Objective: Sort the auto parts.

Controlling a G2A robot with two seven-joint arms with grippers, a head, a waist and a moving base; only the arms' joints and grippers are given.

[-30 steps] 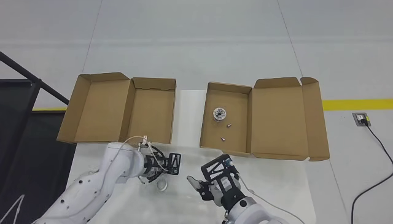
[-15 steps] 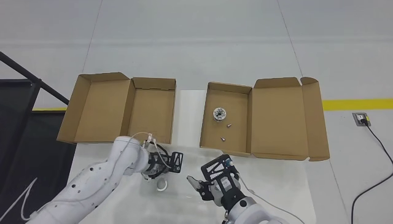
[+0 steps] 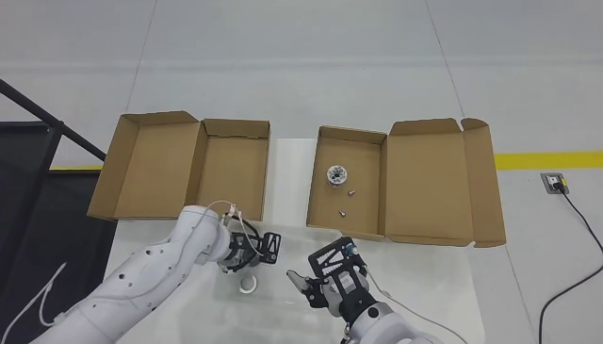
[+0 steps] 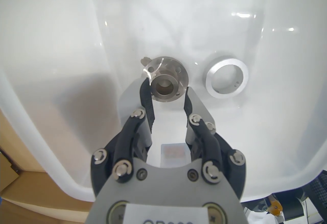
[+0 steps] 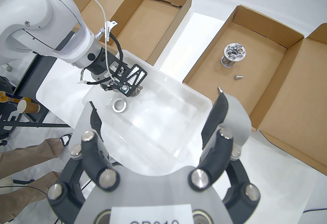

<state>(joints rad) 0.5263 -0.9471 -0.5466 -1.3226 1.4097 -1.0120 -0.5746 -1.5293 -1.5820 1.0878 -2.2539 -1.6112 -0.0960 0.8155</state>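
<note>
Metal hub (image 4: 166,79) with a flange is inside the white plastic tub (image 4: 51,31) on the table (image 5: 58,82), not yet gripped, below the parted pads of my left gripper (image 4: 166,91). A loose metal ring (image 4: 226,77) lies just beside it on the tub floor. My right gripper (image 5: 157,105) hangs over the tub's near edge with its fingers spread wide, and beyond the tub stand two open cardboard boxes, the left box (image 5: 158,15) and the right box (image 5: 255,38), which holds a round metal part (image 5: 233,54) and two small screws (image 5: 238,77).
</note>
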